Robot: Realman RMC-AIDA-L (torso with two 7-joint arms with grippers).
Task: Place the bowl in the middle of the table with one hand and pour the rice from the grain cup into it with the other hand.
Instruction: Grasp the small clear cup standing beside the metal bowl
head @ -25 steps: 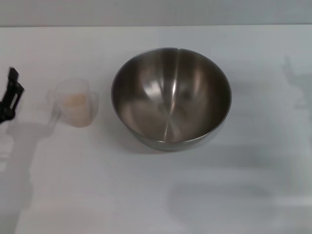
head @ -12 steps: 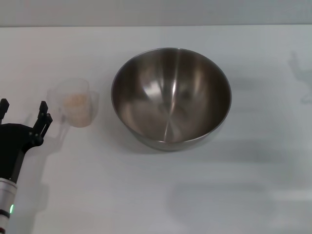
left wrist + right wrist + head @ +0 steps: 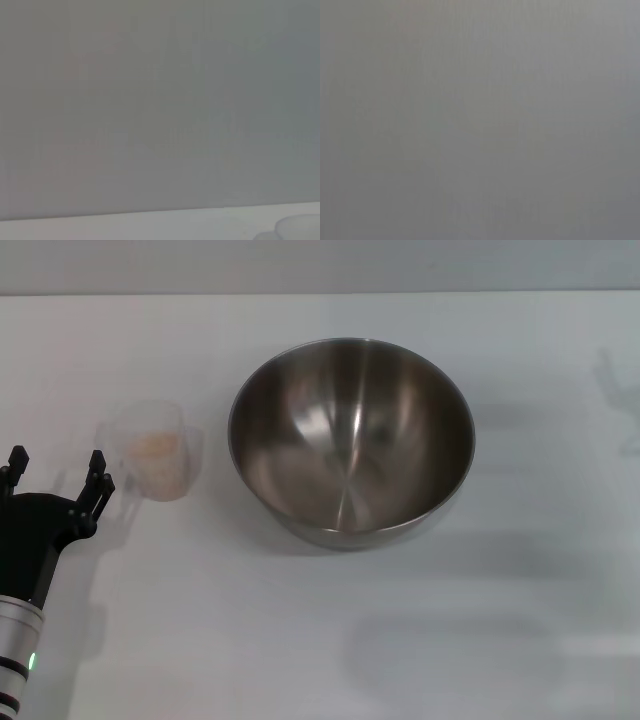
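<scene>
Cup (image 3: pixel 152 452) upright beside bowl (image 3: pixel 351 440)

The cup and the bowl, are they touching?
Apart. In the head view, bare table shows between the cup and the bowl.

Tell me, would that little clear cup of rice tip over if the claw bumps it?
Probably easily. The grain cup looks thin, clear plastic, so likely light, and it stands free on the table. The rice only partly fills it, adding little weight. The open left claw sits just beside it.
</scene>
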